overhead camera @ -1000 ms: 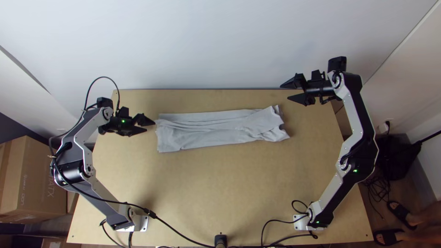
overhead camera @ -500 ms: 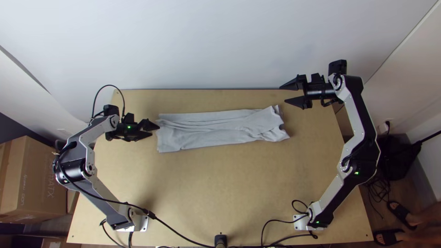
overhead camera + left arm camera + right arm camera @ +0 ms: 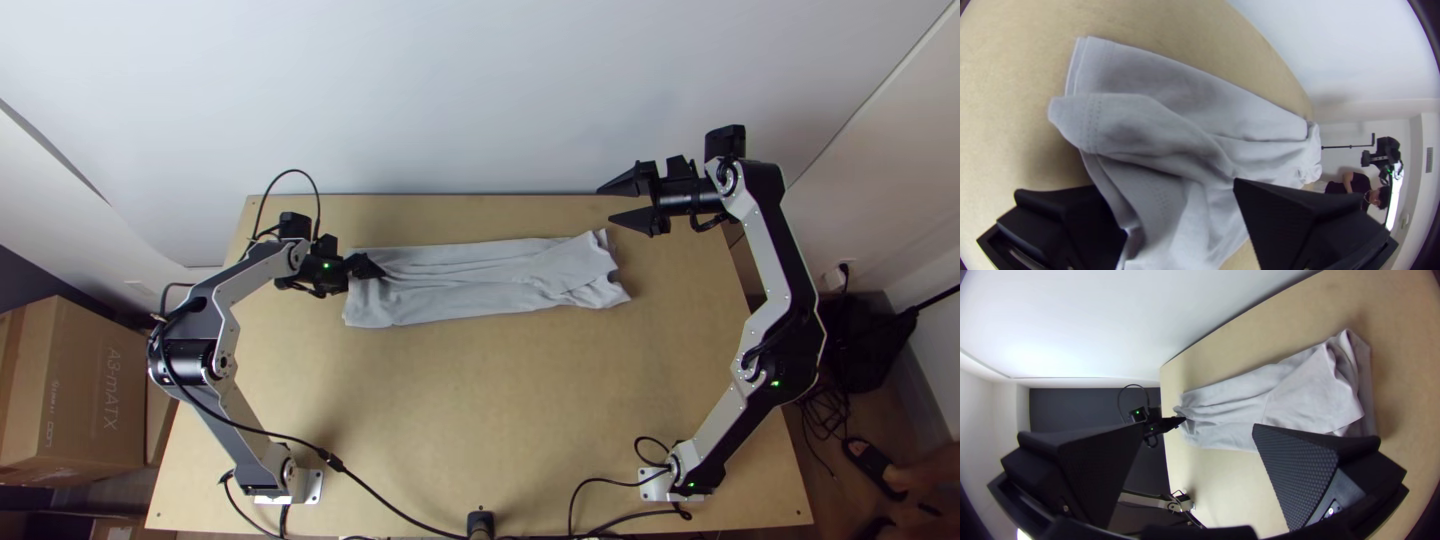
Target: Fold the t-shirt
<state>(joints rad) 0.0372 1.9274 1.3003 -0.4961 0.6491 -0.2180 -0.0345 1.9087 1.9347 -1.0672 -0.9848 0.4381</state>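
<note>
Top view, left gripper (image 3: 380, 269): at t-shirt's left end
T-shirt (image 3: 480, 288): long creased strip, far half of table (image 3: 500, 400)
Right gripper (image 3: 604, 204): far side of t-shirt's right end, apart; released, fingers wide
Left wrist view: left gripper released, stitched hem layers between parted fingers
Right wrist view: t-shirt's right end, rumpled layers, overlapping flap

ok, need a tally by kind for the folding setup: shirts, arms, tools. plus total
T-shirt: 1
Arms: 2 (left arm, right arm)
Tools: 2 (left tool, right tool)
Total: 5
</note>
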